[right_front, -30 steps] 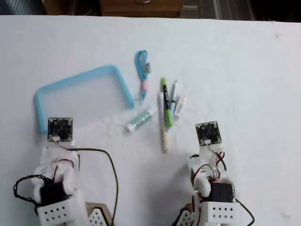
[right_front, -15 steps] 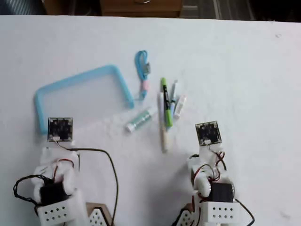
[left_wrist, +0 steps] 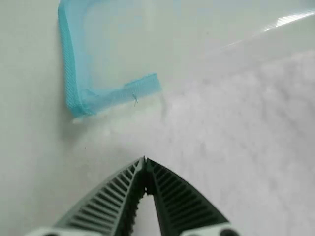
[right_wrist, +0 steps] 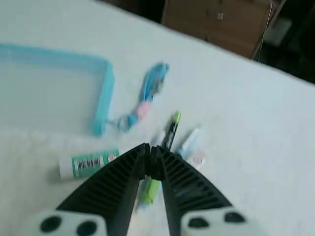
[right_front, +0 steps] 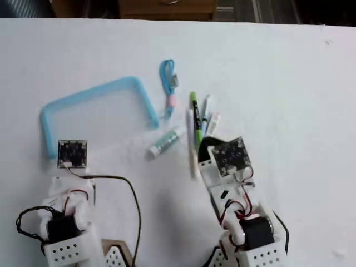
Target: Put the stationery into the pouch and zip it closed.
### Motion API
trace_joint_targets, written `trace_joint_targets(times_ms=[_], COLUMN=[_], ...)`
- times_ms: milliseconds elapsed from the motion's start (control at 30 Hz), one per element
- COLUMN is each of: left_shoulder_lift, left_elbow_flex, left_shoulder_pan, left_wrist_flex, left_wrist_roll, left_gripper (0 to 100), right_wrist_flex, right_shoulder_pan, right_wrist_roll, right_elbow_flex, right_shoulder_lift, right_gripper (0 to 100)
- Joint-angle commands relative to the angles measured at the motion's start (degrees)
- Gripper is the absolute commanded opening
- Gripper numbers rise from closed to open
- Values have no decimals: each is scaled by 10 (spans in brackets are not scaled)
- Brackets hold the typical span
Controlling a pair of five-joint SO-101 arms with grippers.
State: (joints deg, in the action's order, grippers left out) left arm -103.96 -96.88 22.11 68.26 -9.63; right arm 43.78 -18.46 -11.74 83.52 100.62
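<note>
While both arms sit along the lower edge of the high view, one pouch [right_front: 89, 93], clear with a blue rim, lies flat on the white desk [right_front: 289, 83] in the left half of the frame. One blue strap [right_front: 168, 92] with a pink piece at its lower end lies just right of the pouch's upper right corner, near the upper centre.

There are five pieces of stationery, all outside the pouch and right of it, around the middle of the frame. One glue stick [right_front: 165, 142] with a green-and-white label lies slanted below the pouch's right end, apart from its rim. Just right of it, four slender pieces lie in a bunch, running roughly up and down the frame. They are one green marker [right_front: 194, 118], one white pen [right_front: 193, 158] touching the marker's left side, one pale blue pen [right_front: 205, 111] and one short white piece [right_front: 213, 122] at the right of the bunch.

The right gripper [right_front: 203, 146] is at the lower end of this bunch. In its own wrist view the right gripper [right_wrist: 149, 153] is clenched with its tips together and grasps nothing. The glue stick [right_wrist: 88, 163] lies to its left, the green marker [right_wrist: 170, 130] lies just beyond the tips, and the pouch [right_wrist: 103, 96] and blue strap [right_wrist: 151, 84] lie farther up.

The left gripper [left_wrist: 145, 166] is also clenched on nothing, above bare desk. A blue corner of the pouch [left_wrist: 74, 93] lies in the upper left of that view, well apart from the tips.
</note>
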Motion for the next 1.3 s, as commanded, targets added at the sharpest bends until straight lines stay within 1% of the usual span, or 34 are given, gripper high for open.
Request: trace_joint_targets(times_ms=[0,67,133,233,333,400,600,800,1033,1167,1267], left_shoulder_lift=[-3,-3,-3,-3,-3,-3,-3,-3,-3,-3,-3], left_elbow_flex=[-1,-1,-1,-1,-1,-1,-1,-1,-1,-1,-1], left_shoulder_pan=[-3,-3,-3,-3,-3,-3,-3,-3,-3,-3,-3], left_wrist_flex=[4,4,4,4,4,4,4,4,4,4,4], left_wrist_roll=[-2,-2,-2,-2,-2,-2,-2,-2,-3,-3,-3], left_gripper=[24,24,24,24,24,24,24,24,24,24,24], right_wrist_flex=[-16,-5,13,57,121,148,219,254,292,320,336], right_shoulder_pan=[-37,-46,-47,-54,-73,-71,-63,-62,-48,-35,-20], right_wrist_roll=[8,25,62,118,160,186,238,266,268,268,268], right_elbow_flex=[-93,-154,-242,-411,-574,-669,-924,-1164,-1458,-1600,-1675], right_shoulder_lift=[-54,-133,-241,-432,-626,-746,-1036,-1279,-1542,-1658,-1713], right_gripper=[86,153,180,183,183,183,183,183,183,183,183])
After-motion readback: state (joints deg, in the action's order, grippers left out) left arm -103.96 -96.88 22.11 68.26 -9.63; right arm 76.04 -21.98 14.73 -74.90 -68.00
